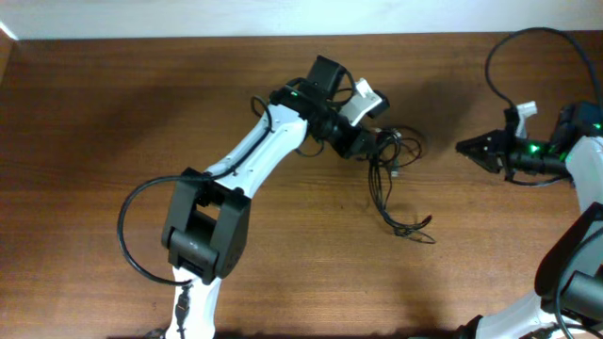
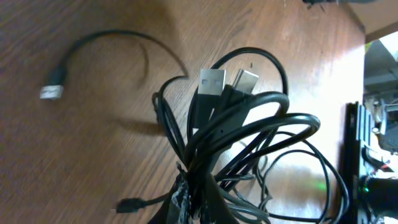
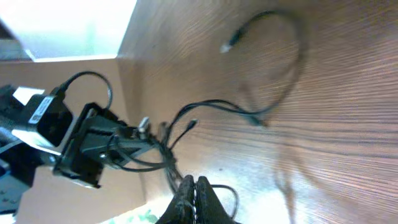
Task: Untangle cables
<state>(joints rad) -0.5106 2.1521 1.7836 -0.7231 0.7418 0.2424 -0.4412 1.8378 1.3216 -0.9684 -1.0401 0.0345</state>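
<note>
The cables [image 1: 384, 168] are thin black cords in a tangled bundle at the table's middle. My left gripper [image 1: 366, 143] is shut on the bundle and holds it a little above the wood. In the left wrist view the looped cables [image 2: 249, 124] rise from the jaws [image 2: 189, 202], with two silver USB plugs [image 2: 212, 81] on top. One strand trails to a plug end [image 2: 53, 90] lying on the table. My right gripper [image 1: 464, 146] is shut and empty, to the right of the bundle. Its fingers [image 3: 194, 190] point toward the cables [image 3: 163, 149].
A loose strand with small plugs lies toward the front [image 1: 413, 228]. The wooden table [image 1: 113, 113] ends at a pale wall along the back. The left arm's body [image 1: 203, 226] stands at the front left. Thick robot wiring loops at the far right [image 1: 499, 56].
</note>
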